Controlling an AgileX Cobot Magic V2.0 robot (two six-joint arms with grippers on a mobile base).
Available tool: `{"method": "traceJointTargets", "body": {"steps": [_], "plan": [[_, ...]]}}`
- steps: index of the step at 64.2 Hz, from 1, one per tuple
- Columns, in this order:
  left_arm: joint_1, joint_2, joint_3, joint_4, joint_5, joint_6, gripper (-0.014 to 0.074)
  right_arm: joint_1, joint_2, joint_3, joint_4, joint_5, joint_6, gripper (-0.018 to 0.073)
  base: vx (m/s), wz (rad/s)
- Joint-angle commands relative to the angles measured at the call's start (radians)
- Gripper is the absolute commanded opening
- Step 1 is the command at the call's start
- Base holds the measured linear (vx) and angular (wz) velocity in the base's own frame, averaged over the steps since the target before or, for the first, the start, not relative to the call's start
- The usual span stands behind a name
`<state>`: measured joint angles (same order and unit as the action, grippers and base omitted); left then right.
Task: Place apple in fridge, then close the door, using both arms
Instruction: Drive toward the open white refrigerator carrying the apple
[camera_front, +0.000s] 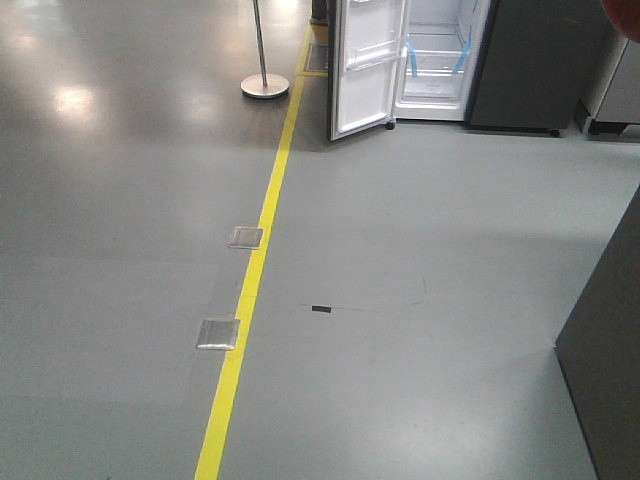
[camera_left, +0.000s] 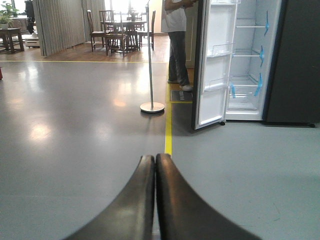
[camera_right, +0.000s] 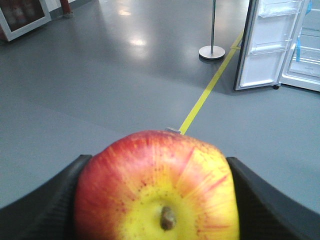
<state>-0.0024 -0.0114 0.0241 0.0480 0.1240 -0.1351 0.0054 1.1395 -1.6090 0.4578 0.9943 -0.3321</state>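
Grey floor (camera_front: 420, 220) runs to the open fridge (camera_front: 435, 70). Well short of the fridge, right gripper (camera_right: 157, 167) clamps the apple (camera_right: 157, 195) by its flanks. It's likely firm, waxy, bruisable. Left gripper (camera_left: 155, 167) is pinched shut, empty.

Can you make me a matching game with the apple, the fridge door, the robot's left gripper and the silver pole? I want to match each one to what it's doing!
Things:
1. apple
2. fridge door
3. left gripper
4. silver pole

What it's doing:
A. jaws shut, holding nothing
B. standing wide open
C. standing on the floor beside the yellow line
D. held in the jaws of the right gripper

Right pairs: 1-D, 2-B, 3-A, 4-C.
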Motion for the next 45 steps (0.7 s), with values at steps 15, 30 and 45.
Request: {"method": "traceJointTargets", "body": {"steps": [15, 30, 45], "plan": [[-0.007, -0.014, -0.017, 0.000, -0.075, -0.010, -0.0006, -0.005, -0.015, -0.030, 0.023, -0.078, -0.007, 0.0196, 0.19, -0.04], [-0.007, -0.014, -0.017, 0.000, -0.075, -0.010, -0.0006, -0.005, -0.015, -0.030, 0.023, -0.078, -0.007, 0.0196, 0.19, -0.06], [-0.007, -0.014, -0.017, 0.000, -0.075, -0.010, -0.0006, -0.005, -0.015, -0.030, 0.023, -0.078, -0.007, 0.0196, 0.19, -0.07]]}}
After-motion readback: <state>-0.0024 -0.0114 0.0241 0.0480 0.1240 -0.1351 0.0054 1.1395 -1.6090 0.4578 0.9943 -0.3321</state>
